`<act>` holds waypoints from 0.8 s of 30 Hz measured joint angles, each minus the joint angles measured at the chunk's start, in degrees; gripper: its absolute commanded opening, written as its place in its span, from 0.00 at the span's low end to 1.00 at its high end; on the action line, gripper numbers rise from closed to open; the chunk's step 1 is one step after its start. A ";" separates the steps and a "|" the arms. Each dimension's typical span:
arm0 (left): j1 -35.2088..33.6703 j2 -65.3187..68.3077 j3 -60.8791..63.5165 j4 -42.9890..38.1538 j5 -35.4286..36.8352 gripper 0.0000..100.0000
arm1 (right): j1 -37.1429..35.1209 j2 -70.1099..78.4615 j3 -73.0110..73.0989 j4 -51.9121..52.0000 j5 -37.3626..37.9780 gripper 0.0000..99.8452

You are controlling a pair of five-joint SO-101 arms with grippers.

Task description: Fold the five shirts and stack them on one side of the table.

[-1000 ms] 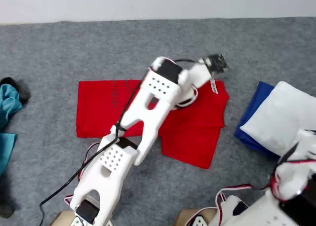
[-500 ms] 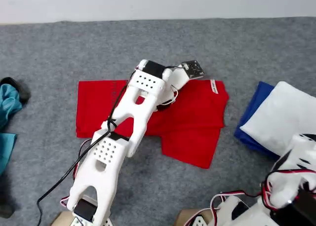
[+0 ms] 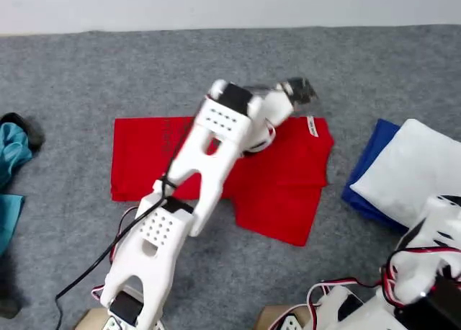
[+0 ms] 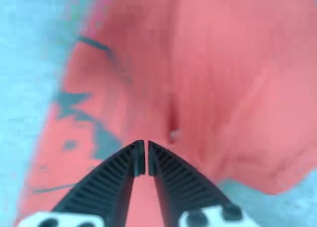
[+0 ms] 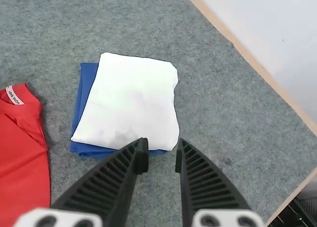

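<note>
Red half-folded fabric shirt (image 3: 288,193) lay mid-table, the folded white shirt (image 5: 131,100) atop a folded blue shirt (image 5: 83,83) at its 3 o'clock. Left gripper (image 4: 142,148) hovered above the red cloth, fingers together, seemingly empty: descending shut, it might rumple the folds. Right gripper (image 5: 159,150) hung fingers apart.

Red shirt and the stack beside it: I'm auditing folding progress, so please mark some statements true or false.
The folded white shirt lies on the folded blue shirt. True.
The red cotton shirt is stacked on them. False: it lies spread on the grey felt mat, apart from them.
The left gripper is over the red shirt. True.
The right gripper grips the white shirt. False: it is open and holds nothing.
</note>
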 measured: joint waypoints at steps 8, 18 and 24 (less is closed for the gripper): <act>-4.04 0.00 12.22 -8.88 0.00 0.02 | 0.00 0.00 0.00 0.00 0.00 0.10; -4.31 0.53 9.05 -7.65 -1.41 0.02 | 0.00 0.00 0.00 0.00 0.00 0.10; -3.08 -4.40 -0.88 -0.44 1.14 0.02 | 0.00 0.00 0.00 0.00 0.00 0.10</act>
